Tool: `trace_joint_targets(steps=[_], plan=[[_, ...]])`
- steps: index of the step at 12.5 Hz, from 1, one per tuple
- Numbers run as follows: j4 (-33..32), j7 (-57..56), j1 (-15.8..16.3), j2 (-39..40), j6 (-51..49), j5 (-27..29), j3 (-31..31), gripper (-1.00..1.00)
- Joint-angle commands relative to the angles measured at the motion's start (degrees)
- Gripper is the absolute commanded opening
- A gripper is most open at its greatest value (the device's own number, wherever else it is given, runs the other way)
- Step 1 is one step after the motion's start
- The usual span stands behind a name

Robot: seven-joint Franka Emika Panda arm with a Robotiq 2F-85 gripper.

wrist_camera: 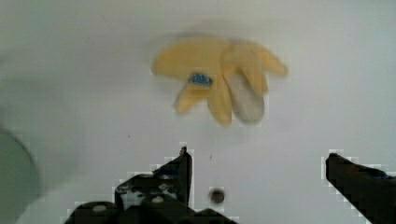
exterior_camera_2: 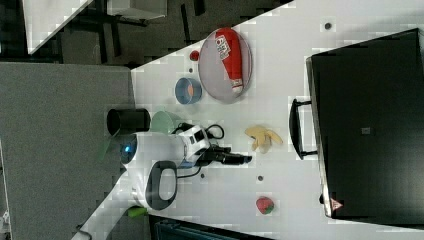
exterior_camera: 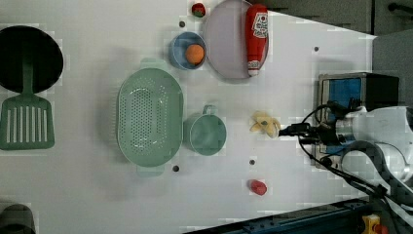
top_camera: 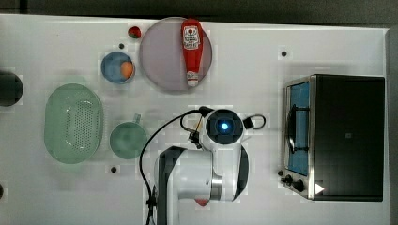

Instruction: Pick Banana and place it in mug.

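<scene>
Black fingertips [wrist_camera: 182, 172] of the gripper [wrist_camera: 257, 179] frame the wrist view, spread wide apart with nothing between them, poised over bare white table. Just beyond them lies the banana [wrist_camera: 219, 77], a pale yellow peeled piece with its skin splayed in lobes and a small blue sticker on it, resting flat on the table [exterior_camera: 292, 73]. Judging by this, the arm is lining up for the pick and has not yet closed in.

From the left view, the banana [exterior_camera: 264, 123] sits just off the gripper's tip, between the arm and the teal mug [exterior_camera: 207, 135], which stands upright and empty, handle pointing toward the blue bowl [exterior_camera: 181, 48] that holds an orange ball [exterior_camera: 195, 54]. Beside the mug, touching or nearly so, is the pale green perforated basket [exterior_camera: 150, 117].

Farther back, a ketchup bottle [top_camera: 191, 49] lies across a round plate [top_camera: 162, 56], with a strawberry [top_camera: 134, 32] near its rim. A toaster oven [top_camera: 345, 136] occupies the top view's right, door facing the arm. A second strawberry [exterior_camera: 257, 187] lies near the table edge, and a green spatula [exterior_camera: 27, 122] at the left view's left.
</scene>
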Motion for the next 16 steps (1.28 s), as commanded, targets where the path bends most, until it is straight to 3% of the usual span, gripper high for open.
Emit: trace_joint_targets(steps=[1,7,8,13,16], plan=[[1.8,-12.5,0.6,6.1,5.4,1.2,0.2,1.0],[1.9,-12.7,0.7,16.6,18.5,1.2,0.5,1.0],[1.9,-12.7,0.7,17.0,18.5,1.2,0.7,0.93],[2.2,-12.7,0.7,16.4,18.9,1.2,0.7,-0.43],[2.3,-12.3,0.6,11.0,17.9,1.2,0.0,-0.46]])
